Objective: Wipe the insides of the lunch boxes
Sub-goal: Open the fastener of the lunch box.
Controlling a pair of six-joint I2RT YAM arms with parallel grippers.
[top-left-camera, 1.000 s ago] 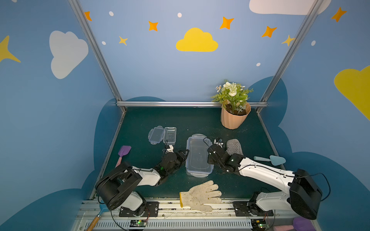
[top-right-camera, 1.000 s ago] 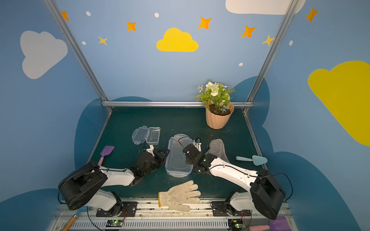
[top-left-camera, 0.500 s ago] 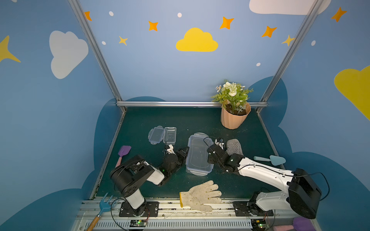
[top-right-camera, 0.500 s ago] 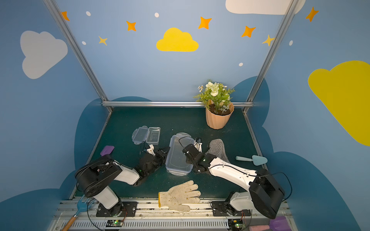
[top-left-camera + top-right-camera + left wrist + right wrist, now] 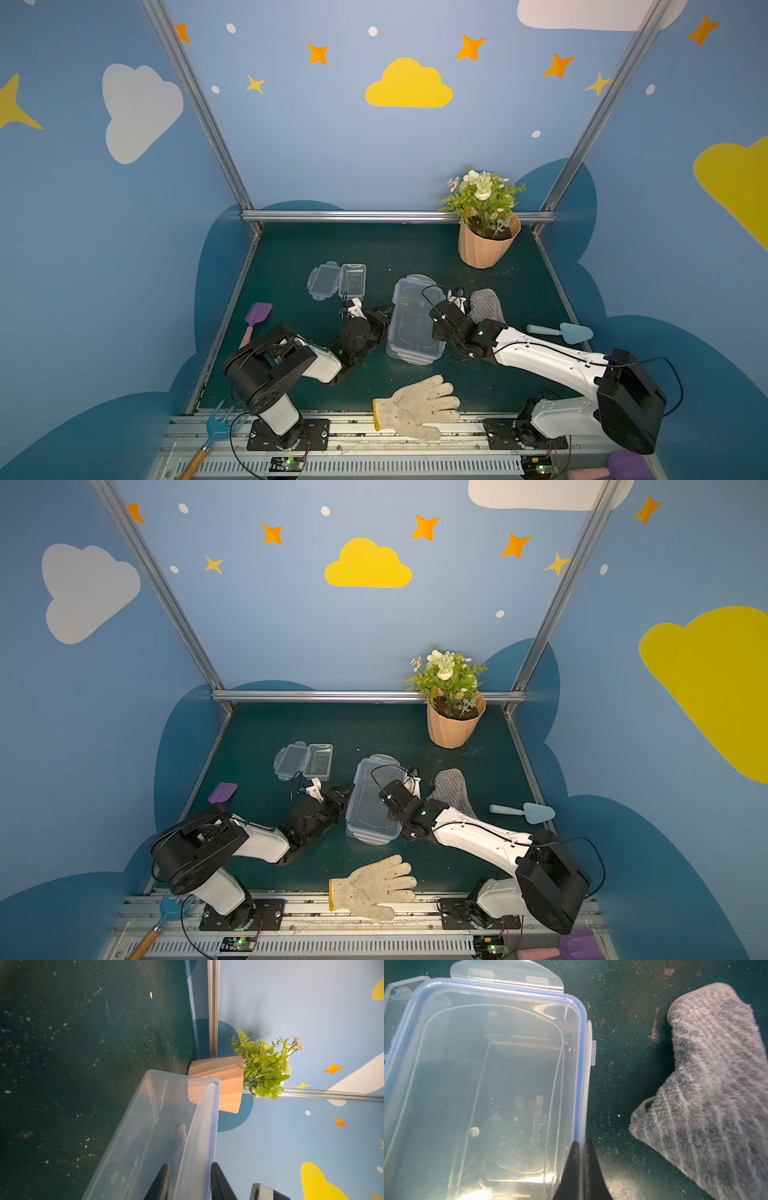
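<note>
Two-handed unlidding, I judge: the large lunch box (image 5: 413, 320) sits mid-table, the right gripper (image 5: 581, 1144) clamped on the rim of its lid (image 5: 579, 1022), the left gripper (image 5: 189, 1164) parted astride the opposite edge. Next: brace, peel, fetch the grey sock (image 5: 484, 305). The small lunch box (image 5: 353, 279) lies open farther back.

The large lunch box (image 5: 145, 1136) and its lid (image 5: 508, 1022) are clear, glossy, smooth plastic. The grey cloth (image 5: 716, 1084) looks fluffy; the glove (image 5: 415, 405) is coarse knit. The green surface (image 5: 83, 1043) is matt and dusty; the flower pot (image 5: 486, 249) ribbed, matt.
</note>
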